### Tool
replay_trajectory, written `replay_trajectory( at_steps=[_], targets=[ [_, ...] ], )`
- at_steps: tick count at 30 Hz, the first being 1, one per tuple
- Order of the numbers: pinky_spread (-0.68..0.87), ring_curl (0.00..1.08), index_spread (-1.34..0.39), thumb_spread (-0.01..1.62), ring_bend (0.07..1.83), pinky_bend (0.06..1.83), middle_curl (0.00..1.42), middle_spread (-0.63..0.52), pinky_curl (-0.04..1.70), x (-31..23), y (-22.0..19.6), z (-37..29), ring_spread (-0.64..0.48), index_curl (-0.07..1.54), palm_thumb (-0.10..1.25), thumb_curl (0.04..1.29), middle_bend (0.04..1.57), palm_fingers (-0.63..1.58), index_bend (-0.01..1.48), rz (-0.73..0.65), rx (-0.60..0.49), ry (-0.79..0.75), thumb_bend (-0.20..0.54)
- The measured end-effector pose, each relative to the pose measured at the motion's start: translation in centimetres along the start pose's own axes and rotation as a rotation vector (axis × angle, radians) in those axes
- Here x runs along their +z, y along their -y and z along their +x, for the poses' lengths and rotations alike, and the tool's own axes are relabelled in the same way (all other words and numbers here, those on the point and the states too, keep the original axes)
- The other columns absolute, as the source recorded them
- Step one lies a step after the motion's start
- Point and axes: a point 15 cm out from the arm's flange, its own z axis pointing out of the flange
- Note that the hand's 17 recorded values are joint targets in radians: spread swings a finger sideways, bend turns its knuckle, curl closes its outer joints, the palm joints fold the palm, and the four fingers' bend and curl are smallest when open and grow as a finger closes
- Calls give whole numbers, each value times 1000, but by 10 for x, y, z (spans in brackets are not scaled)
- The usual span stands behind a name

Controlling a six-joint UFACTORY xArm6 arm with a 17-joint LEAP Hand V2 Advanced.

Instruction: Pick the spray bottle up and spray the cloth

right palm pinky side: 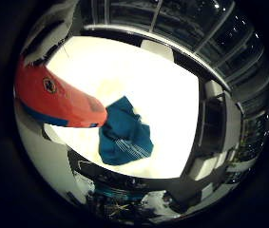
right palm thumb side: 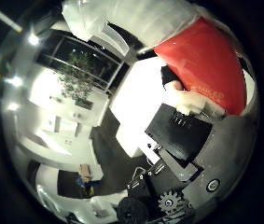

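Observation:
The spray bottle's red head (right palm pinky side: 60, 95) fills the side of the right little finger side palm view, close to the palm, with a blue strip along its lower edge. It hangs above the white table (right palm pinky side: 167, 90). A teal cloth (right palm pinky side: 124, 133) lies crumpled on that table, just past the bottle's tip. In the right thumb side palm view the red bottle (right palm thumb side: 206, 65) sits against my hand (right palm thumb side: 180, 131), with a white finger (right palm thumb side: 122, 17) curved over it and black finger parts pressed beside it. My hand is shut on the bottle.
The white table's edge (right palm thumb side: 132, 112) shows beside the bottle, with dark floor below. A potted plant (right palm thumb side: 76, 70) and white furniture stand further off. Dark windows and shelving (right palm pinky side: 224, 57) ring the room.

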Motion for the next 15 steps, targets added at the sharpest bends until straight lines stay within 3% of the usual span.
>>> replay_trajectory(
  at_steps=[6, 15],
  targets=[
    [-208, 594, -233, 656, 1498, 992, 636, -75, 1448, 8, 3, 12, -155, 861, 1052, 913, 1372, 1172, 1038, 69, 53, 129, -17],
    [-192, 591, -237, 654, 1501, 994, 636, -75, 1449, 52, -33, 26, -155, 872, 1058, 915, 1373, 1171, 1028, 82, 115, 269, -17]
  ],
)
